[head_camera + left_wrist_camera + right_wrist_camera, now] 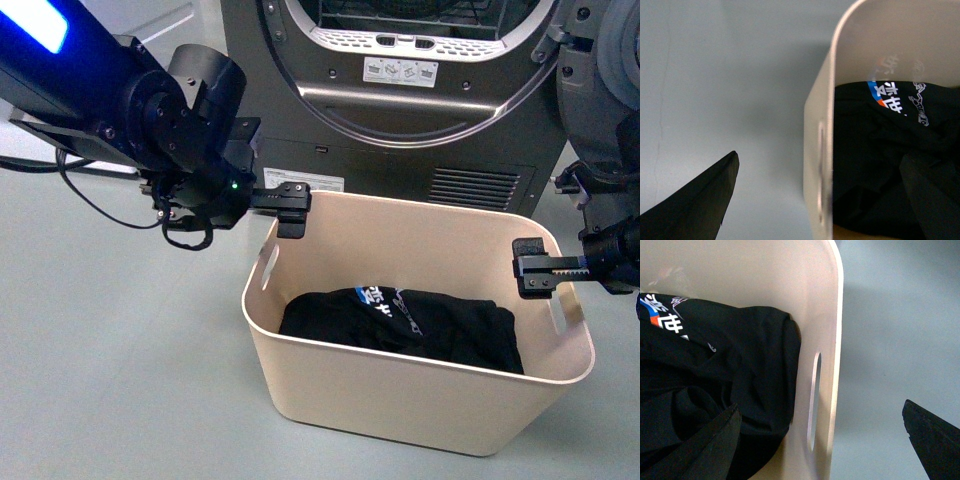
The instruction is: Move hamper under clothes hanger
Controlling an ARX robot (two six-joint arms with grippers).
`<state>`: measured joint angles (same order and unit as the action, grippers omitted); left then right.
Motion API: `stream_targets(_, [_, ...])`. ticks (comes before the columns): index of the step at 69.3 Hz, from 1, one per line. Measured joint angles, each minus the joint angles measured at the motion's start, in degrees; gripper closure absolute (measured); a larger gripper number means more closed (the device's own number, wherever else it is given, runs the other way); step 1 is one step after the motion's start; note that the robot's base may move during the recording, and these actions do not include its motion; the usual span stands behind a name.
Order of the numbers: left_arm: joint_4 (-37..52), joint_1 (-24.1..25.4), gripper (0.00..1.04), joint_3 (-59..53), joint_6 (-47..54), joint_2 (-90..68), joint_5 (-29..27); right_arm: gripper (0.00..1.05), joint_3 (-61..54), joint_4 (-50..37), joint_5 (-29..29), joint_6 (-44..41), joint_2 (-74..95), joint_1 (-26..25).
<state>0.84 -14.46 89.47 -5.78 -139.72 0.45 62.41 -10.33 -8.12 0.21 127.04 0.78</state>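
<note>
Left pincer (291,210) and right pincer (535,268) gape wide astride the hamper's (400,385) end walls; closing unevenly, they could skew or tip it, spilling the clothes (400,320).

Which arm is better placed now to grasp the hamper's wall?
Probably right, by a little. The right tool hangs open over the hamper rim, close to a slot handle. The left tool is open too, but nearer the rear corner.

A black garment (400,325) with blue-and-white print lies crumpled — a grey dryer (420,110) stands behind.
</note>
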Motion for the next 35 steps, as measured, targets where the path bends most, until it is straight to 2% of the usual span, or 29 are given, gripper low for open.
stream_targets(35, [-2.45,-1.68,0.07,4.00,-0.61,-4.37,-0.79,0.08,2.05,0.04,0.09,0.52,3.23,-1.25])
